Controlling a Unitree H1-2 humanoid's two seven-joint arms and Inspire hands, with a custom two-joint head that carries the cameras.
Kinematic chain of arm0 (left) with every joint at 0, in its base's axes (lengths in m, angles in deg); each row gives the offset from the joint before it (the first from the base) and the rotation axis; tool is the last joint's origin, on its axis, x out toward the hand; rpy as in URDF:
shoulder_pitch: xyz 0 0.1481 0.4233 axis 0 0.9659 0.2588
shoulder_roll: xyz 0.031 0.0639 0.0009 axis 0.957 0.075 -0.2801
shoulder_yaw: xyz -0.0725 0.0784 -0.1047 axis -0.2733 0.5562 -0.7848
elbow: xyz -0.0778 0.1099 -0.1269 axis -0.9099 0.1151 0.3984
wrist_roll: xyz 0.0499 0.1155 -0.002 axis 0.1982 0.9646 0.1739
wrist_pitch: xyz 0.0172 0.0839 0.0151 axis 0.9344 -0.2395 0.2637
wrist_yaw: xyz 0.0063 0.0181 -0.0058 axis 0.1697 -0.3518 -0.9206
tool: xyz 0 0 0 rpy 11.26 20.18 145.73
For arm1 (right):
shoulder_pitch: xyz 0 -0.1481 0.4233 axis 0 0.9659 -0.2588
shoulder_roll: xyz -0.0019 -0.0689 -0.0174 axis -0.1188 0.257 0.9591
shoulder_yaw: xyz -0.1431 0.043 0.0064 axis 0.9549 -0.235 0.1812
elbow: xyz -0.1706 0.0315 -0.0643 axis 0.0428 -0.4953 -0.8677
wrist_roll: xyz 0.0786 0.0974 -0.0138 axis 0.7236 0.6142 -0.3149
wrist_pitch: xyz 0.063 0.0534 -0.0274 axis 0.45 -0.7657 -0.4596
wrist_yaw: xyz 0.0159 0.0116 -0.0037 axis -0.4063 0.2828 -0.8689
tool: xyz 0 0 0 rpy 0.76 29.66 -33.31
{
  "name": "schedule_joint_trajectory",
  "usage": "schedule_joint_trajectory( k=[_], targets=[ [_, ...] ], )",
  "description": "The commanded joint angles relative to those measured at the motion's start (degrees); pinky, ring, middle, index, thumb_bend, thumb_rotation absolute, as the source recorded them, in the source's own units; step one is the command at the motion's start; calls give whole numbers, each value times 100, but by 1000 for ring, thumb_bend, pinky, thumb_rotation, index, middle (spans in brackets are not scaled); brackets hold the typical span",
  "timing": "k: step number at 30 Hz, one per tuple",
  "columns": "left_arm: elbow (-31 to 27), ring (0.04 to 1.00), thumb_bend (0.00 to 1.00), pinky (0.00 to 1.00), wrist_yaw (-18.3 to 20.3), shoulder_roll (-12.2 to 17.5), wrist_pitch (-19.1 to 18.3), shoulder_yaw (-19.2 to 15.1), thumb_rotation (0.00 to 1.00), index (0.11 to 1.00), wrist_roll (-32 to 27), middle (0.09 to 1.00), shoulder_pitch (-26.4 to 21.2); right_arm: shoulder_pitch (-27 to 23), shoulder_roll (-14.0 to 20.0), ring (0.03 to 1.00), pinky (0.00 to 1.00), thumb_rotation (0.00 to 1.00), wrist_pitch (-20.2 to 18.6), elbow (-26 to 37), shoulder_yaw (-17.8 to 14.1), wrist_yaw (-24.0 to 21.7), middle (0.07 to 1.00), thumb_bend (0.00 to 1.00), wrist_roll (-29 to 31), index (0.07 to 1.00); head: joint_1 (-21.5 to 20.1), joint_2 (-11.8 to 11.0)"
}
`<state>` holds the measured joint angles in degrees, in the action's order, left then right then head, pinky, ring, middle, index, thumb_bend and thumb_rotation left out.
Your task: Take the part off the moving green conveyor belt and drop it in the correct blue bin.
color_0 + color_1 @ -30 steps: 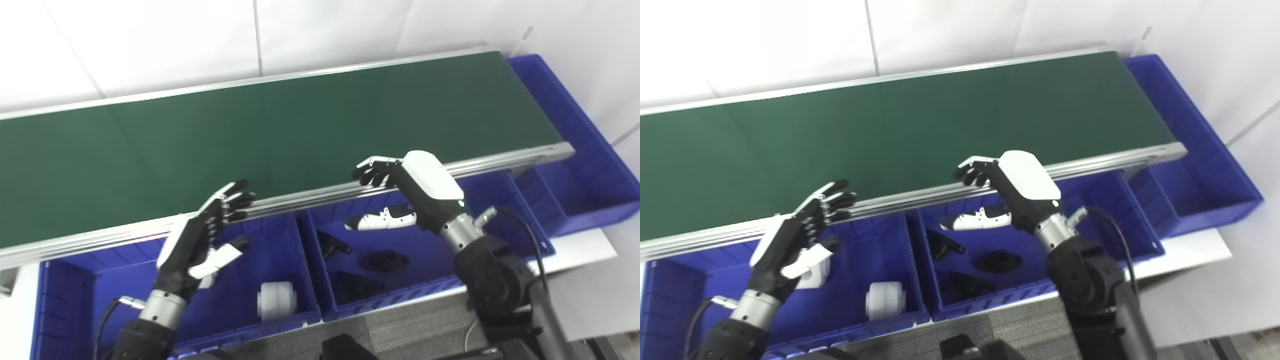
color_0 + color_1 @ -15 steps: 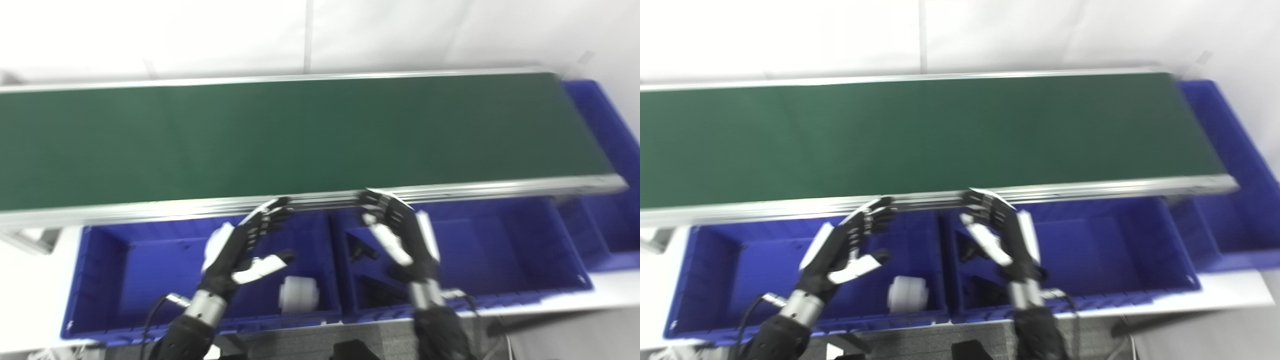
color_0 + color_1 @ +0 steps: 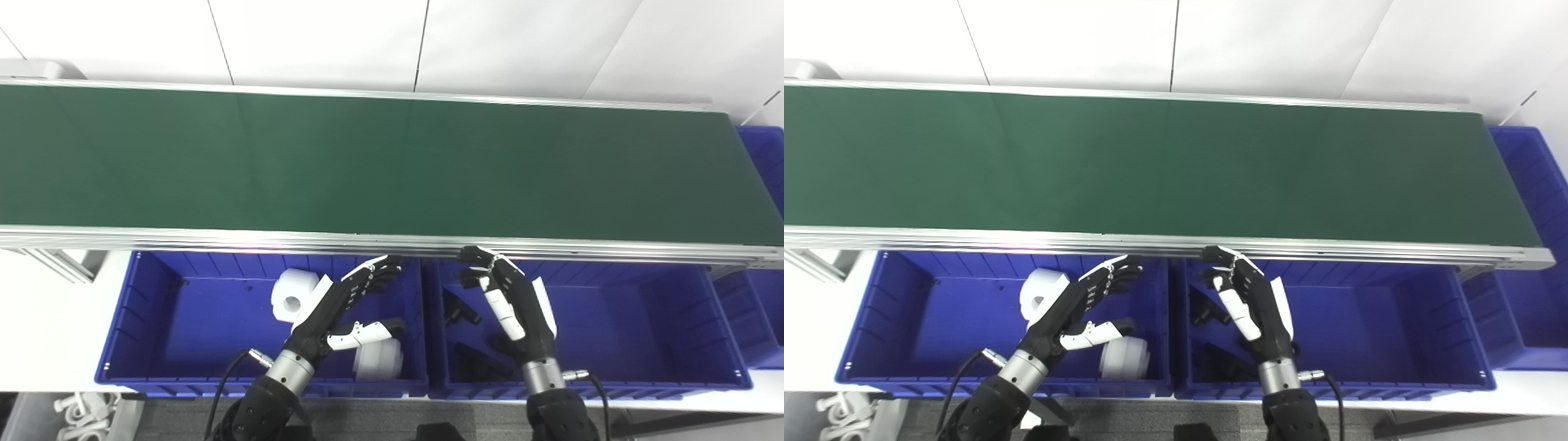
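Note:
The green conveyor belt point(image 3: 392, 165) runs across the whole view and carries no part. My left hand point(image 3: 343, 306) is open and empty above the left blue bin point(image 3: 153, 343), just below the belt's near rail. My right hand point(image 3: 511, 303) is open and empty above the middle blue bin point(image 3: 643, 331), also just below the rail. Two white cylindrical parts point(image 3: 293, 295) point(image 3: 378, 360) lie in the left bin. Black parts point(image 3: 459, 309) lie in the middle bin, partly hidden by my right hand.
A third blue bin point(image 3: 1528, 294) stands at the belt's right end. An aluminium frame leg point(image 3: 55, 263) shows at the left under the rail. White loose pieces point(image 3: 79, 410) lie at the bottom left. A white wall stands behind the belt.
The camera has swung left and levelled, so the whole belt shows straight. My right hand is still at the rail over the middle bin. Both hands stay open and empty.

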<state>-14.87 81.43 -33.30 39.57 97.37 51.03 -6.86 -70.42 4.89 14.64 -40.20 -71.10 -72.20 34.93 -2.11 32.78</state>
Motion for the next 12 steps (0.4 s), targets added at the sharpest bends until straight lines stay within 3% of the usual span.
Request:
schedule_joint_trajectory(
  k=[1,8,10,11,12],
  targets=[
    [-34,846,681,824,-78,-66,298,30,620,844,27,843,-110,-51,43,684,638,898,328,31,66,-112,757,691,111,752,11,-45],
    [144,845,681,817,-156,-92,489,36,630,842,103,843,-125,-114,232,737,690,963,345,-189,228,-307,783,723,71,792,67,-255],
    [205,841,673,811,-167,-100,534,38,625,841,111,843,-124,-138,283,762,712,970,344,-257,282,-343,801,735,50,802,107,-372],
    [294,840,671,809,-178,-109,614,38,623,841,87,843,-133,-145,308,768,717,971,344,-304,311,-364,805,739,48,804,177,-588],
    [387,836,672,801,-188,-117,701,36,613,839,59,840,-144,-153,329,778,729,969,345,-347,339,-381,811,746,52,808,204,-661]
  ],
)
